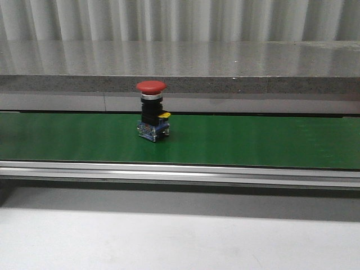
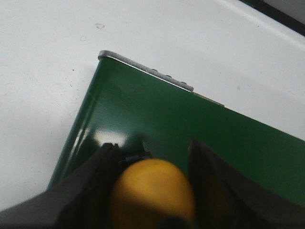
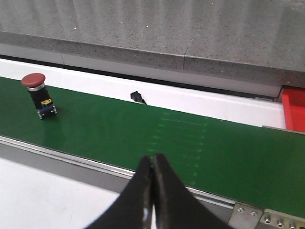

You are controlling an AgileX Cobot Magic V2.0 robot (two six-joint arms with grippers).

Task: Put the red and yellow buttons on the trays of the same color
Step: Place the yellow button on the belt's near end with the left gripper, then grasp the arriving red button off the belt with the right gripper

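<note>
A red button [image 1: 151, 112] with a mushroom cap on a black and blue body stands upright on the green belt [image 1: 253, 140]; it also shows far off in the right wrist view as the red button [image 3: 35, 90]. My left gripper [image 2: 151, 143] is opening around a yellow button [image 2: 152, 191], its dark fingers [image 2: 95, 181] at the cap's sides above the belt's end [image 2: 157, 109]. Empty and shut, my right gripper [image 3: 152, 160] hangs over the belt's near rail. A corner of the red tray [image 3: 294, 109] shows past the belt. No yellow tray is in view.
A grey stone ledge [image 1: 225, 67] runs behind the belt. An aluminium rail [image 1: 180, 171] borders its near side, with white tabletop [image 1: 169, 236] in front. A small black part [image 3: 137, 96] lies on the white strip behind the belt.
</note>
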